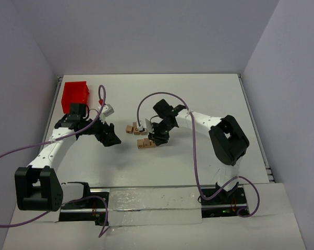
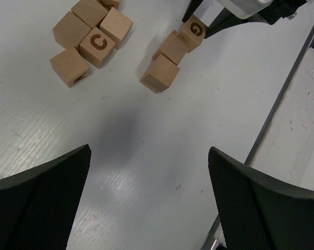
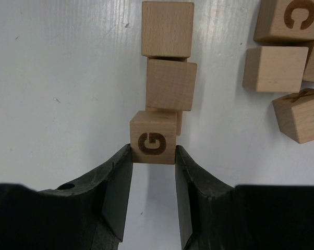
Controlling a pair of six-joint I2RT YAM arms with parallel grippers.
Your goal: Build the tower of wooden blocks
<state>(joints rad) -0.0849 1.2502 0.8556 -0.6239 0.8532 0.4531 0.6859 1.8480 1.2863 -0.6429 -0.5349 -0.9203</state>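
Your right arm (image 1: pixel 219 130) bends at the elbow and sweeps its forearm in toward the middle of the table (image 1: pixel 209 94), wrist tipped down over the G block (image 3: pixel 153 144). The right gripper (image 3: pixel 153 156) is clamped on that block, one finger pressed flat against each side face, with the letter facing the wrist camera.

Your left arm (image 1: pixel 52 146) reaches forward and hooks inward, so the left gripper (image 2: pixel 149 172) points toward the G block from well apart. Its fingers (image 2: pixel 42 203) are spread wide with nothing between them, only bare table below.

The wood block tower is not stacked yet that you can see. Directly beyond the G block, in the right wrist view, two plain blocks lie in a line: a nearer plain block (image 3: pixel 171 84) and a farther plain block (image 3: pixel 167 28), edges touching. A sliver of wood shows under the G block's far edge; you cannot tell whether the G block rests on it or hangs just above.

Off to one side of the G block, apart from that line, sits a loose cluster: a C block (image 3: pixel 295 18), an X block (image 3: pixel 303 114) lying tilted, and a blank block (image 3: pixel 274 69) between them.

The red bin (image 1: pixel 75 94) stands far from the G block, past the left arm's elbow at the table's far corner. The two plain blocks stand between the left gripper and the G block.
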